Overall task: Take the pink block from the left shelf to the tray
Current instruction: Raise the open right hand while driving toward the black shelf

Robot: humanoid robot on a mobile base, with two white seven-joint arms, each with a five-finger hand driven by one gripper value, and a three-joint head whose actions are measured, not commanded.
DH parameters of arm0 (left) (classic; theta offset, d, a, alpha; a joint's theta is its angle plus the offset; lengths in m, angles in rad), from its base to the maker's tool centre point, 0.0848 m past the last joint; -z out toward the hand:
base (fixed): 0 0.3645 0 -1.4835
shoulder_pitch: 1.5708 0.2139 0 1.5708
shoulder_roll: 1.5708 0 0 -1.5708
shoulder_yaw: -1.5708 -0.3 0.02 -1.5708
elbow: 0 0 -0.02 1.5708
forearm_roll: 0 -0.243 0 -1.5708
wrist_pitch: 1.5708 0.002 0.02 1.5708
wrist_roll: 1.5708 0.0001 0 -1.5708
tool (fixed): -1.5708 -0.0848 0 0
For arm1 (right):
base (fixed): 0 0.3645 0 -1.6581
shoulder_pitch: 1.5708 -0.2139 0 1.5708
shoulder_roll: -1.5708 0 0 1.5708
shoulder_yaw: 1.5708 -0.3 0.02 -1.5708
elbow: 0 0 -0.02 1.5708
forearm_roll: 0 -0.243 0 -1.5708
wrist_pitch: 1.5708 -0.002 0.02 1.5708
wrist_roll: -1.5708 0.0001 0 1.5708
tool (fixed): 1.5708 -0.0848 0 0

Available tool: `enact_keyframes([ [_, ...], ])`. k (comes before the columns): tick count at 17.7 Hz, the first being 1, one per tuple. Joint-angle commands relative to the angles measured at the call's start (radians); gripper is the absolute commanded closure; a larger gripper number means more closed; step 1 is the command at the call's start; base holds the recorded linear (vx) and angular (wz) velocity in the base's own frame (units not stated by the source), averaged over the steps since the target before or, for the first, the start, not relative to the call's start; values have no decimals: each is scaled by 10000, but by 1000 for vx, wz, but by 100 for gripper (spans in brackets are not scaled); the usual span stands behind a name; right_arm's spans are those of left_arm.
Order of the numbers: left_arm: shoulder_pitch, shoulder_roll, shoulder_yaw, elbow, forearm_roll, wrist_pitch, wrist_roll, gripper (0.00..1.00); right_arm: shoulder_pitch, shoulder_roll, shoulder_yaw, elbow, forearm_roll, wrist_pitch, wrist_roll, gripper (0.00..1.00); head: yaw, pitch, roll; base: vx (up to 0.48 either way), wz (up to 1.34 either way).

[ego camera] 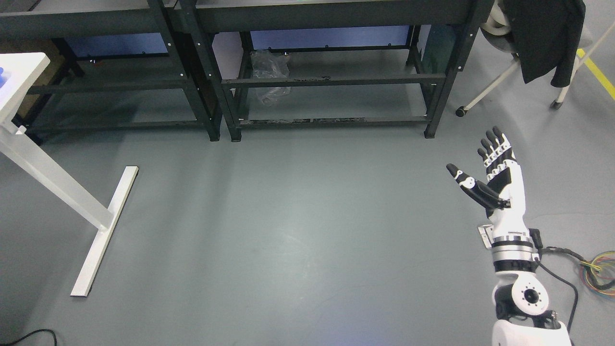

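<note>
Grey floor point(288, 240), two dark shelf racks point(326, 81) along the back (one crumpled plastic bag point(270, 72) inside). One right hand point(490, 173) raised, fingers spread, holding nothing.

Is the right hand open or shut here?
Open. The right hand hangs over bare floor with fingers straight, thumb splayed apart, and nothing in its grasp.

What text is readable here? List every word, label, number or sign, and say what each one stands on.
None: no readable text shows anywhere in the head view.
The dark shelves, the white table and the grey floor bear no print.
The right hand, open and empty, shows no readable label; a small tag at its wrist is too small to read.
The yellow floor line is a plain stripe, not writing.
</note>
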Motion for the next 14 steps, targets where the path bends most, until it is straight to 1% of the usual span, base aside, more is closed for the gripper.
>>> enact_keyframes([
  [1, -291, 175, 0, -174, 0, -4, 7, 0, 99, -175, -330, -130, 4608, 9, -266, 1, 0, 0, 0, 13, 0],
  [2, -306, 175, 0, -174, 0, -4, 7, 0, -8, -183, -330, -267, 5913, 24, -251, 1, 0, 0, 0, 13, 0],
  [4, -291, 175, 0, -174, 0, -4, 7, 0, -70, -627, -238, -421, 8140, 39, -221, 1, 0, 0, 0, 0, 0],
  [5, -291, 175, 0, -174, 0, -4, 7, 0, -55, -842, -207, -482, 8727, -21, -221, 1, 0, 0, 0, 16, 0],
  [6, -291, 175, 0, -174, 0, -4, 7, 0, -55, -1026, -192, -589, 8961, -68, -190, 0, 0, 0, 0, 16, 0],
  [7, -291, 175, 0, -174, 0, -4, 7, 0, -55, -1043, -192, -621, 8887, -83, -205, 0, 0, 0, 0, 43, 0],
  [9, -291, 175, 0, -174, 0, -4, 7, 0, 21, -1028, -177, -743, 8841, -358, -236, 0, 0, 0, 0, 65, 0],
  [14, -291, 175, 0, -174, 0, -4, 7, 0, 83, -982, -9, -774, 9147, -390, -650, 0, 0, 0, 0, 146, 19],
])
